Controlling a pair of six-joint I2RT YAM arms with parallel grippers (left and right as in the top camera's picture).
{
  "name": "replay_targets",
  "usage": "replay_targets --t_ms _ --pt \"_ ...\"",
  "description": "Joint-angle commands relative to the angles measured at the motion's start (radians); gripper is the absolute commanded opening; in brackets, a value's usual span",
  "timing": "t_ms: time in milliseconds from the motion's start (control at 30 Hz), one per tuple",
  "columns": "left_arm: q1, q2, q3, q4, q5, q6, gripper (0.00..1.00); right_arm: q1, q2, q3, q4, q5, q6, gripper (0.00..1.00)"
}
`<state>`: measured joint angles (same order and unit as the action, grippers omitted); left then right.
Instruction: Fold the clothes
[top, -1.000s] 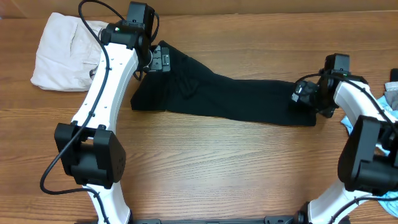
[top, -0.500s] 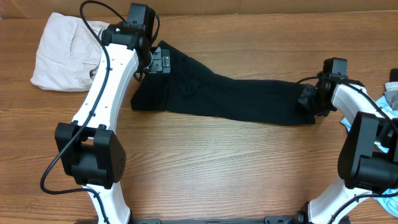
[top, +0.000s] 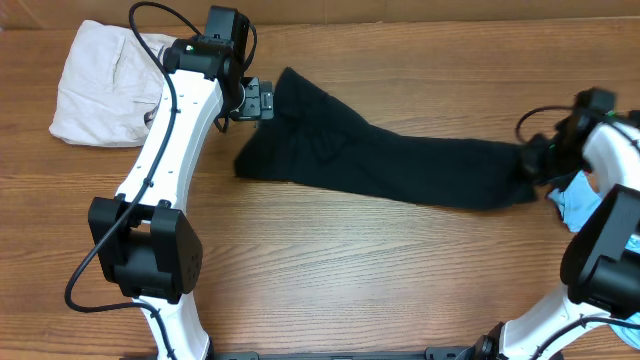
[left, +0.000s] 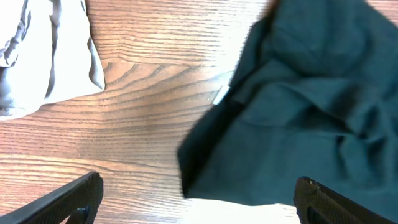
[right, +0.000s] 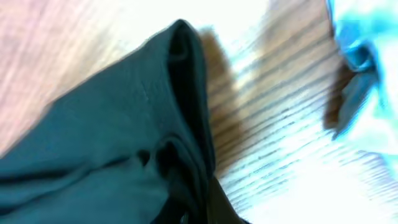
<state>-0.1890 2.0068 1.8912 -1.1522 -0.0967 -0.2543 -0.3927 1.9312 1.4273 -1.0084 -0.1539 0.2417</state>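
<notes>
While pinching the black garment (top: 400, 165) at its right end with the right gripper (top: 538, 160) fully closed, pull quickly to the right to flatten it across the table (top: 330, 270). Bring the wide-open, empty left gripper (top: 258, 100) down on the bunched upper-left corner next

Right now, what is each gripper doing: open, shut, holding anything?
Left gripper: open, holding nothing.
Right gripper: shut on one end of the black garment.
</notes>
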Motion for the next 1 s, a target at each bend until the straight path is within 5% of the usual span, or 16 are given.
replay_targets --t_ms 0,367,867,933,967 --pt "0.001 -0.016 -0.006 -0.011 0.012 0.015 1.00 0.026 -0.018 0.123 -0.072 -0.075 -0.096 0.04" --pt "0.003 -0.016 -0.006 -0.022 0.012 0.015 1.00 0.307 -0.018 0.145 -0.122 -0.087 -0.075 0.05" --pt "0.007 -0.016 -0.006 -0.039 0.019 0.015 1.00 0.598 0.051 0.145 0.034 -0.123 0.029 0.25" --pt "0.006 -0.016 -0.006 -0.039 0.020 0.015 1.00 0.624 0.057 0.145 0.045 -0.130 0.029 0.34" --pt "0.006 -0.016 -0.006 -0.039 0.020 0.015 1.00 0.636 0.059 0.145 0.047 -0.137 0.029 0.47"
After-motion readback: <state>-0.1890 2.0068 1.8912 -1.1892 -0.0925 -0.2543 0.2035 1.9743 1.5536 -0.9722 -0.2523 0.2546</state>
